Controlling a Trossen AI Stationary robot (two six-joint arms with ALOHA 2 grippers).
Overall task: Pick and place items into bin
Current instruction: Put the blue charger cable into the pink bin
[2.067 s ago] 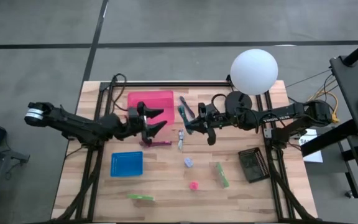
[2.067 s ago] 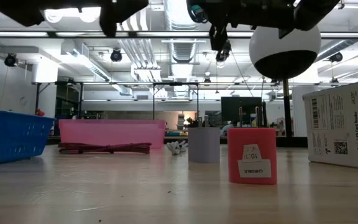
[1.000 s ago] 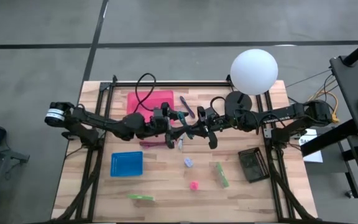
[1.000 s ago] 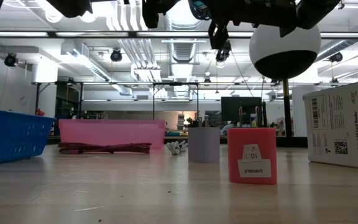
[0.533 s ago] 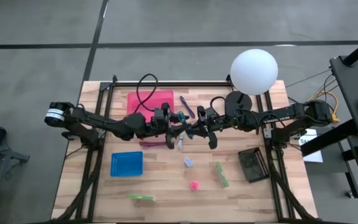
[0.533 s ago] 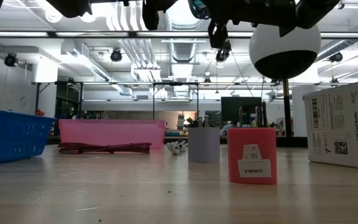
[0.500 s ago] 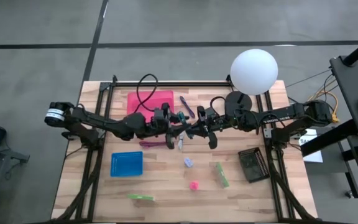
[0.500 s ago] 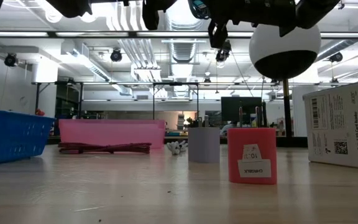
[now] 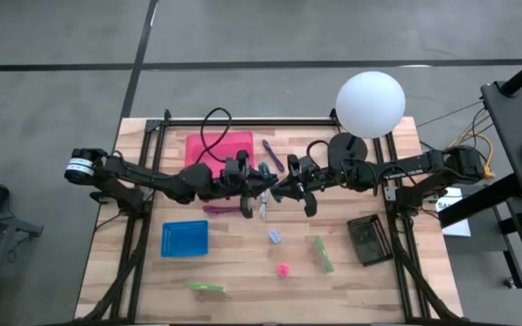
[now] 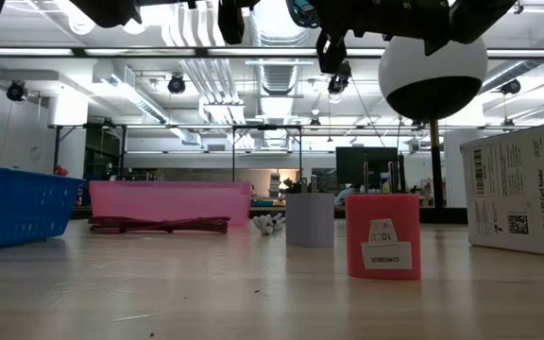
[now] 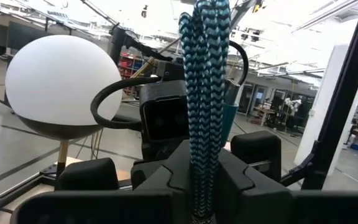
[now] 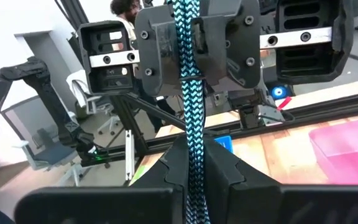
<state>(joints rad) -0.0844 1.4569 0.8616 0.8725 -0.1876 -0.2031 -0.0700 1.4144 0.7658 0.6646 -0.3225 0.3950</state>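
A teal braided cord [image 12: 188, 93] stretches between both hands above the worktop [image 9: 243, 272], just beside the pink bin [image 9: 217, 149]. Left hand [image 9: 259, 178] and right hand [image 9: 279, 187] are each clamped on an end.

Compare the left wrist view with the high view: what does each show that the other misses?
Only the left wrist view shows the teal braided cord standing between the left gripper's fingers, shut on it, with the right arm's camera housing just behind.

Only the high view shows the layout: the pink bin, the blue bin, and the loose pieces on the wooden table.

Both show the white globe lamp and the two grippers meeting at mid-table.
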